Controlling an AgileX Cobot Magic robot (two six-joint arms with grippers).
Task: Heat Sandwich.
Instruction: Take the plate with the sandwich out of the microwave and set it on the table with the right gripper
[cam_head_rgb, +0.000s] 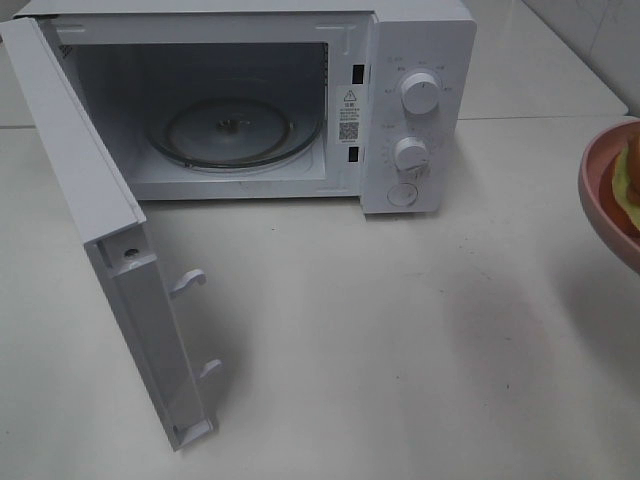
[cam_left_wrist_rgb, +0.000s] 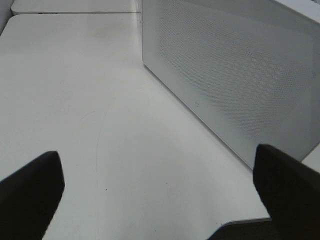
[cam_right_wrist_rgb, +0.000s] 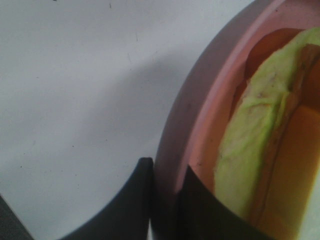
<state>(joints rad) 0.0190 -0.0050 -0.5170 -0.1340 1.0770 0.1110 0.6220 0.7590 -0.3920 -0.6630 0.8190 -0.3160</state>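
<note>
The right gripper (cam_right_wrist_rgb: 165, 185) has its two dark fingers pinched narrow on the rim of the pink plate (cam_right_wrist_rgb: 200, 110), one finger outside the wall and one inside. The left gripper (cam_left_wrist_rgb: 160, 195) stands wide with nothing between its black fingertips (cam_left_wrist_rgb: 30, 195), hanging over bare white counter (cam_left_wrist_rgb: 75, 100) beside the outer face of the microwave door (cam_left_wrist_rgb: 240, 85), a flat panel stippled with fine perforations.

The sandwich (cam_right_wrist_rgb: 260, 150) lies in the plate, which shows only at the counter's right edge in the high view, well apart from the microwave (cam_head_rgb: 415, 120). What shows of it is a matte, pale yellow-green layer with a rough surface against glossy orange-brown; in the wrist view its long axis runs along the plate's curved wall. Its far end is cut off, so which way it points cannot be told.

The plate is round, smooth and shallow-walled. The microwave is a boxy, smooth white shell with two round knobs (cam_head_rgb: 418, 92), its door (cam_head_rgb: 120, 260) swung fully open toward the counter's front left, showing a clear glass turntable (cam_head_rgb: 235, 130) inside.
</note>
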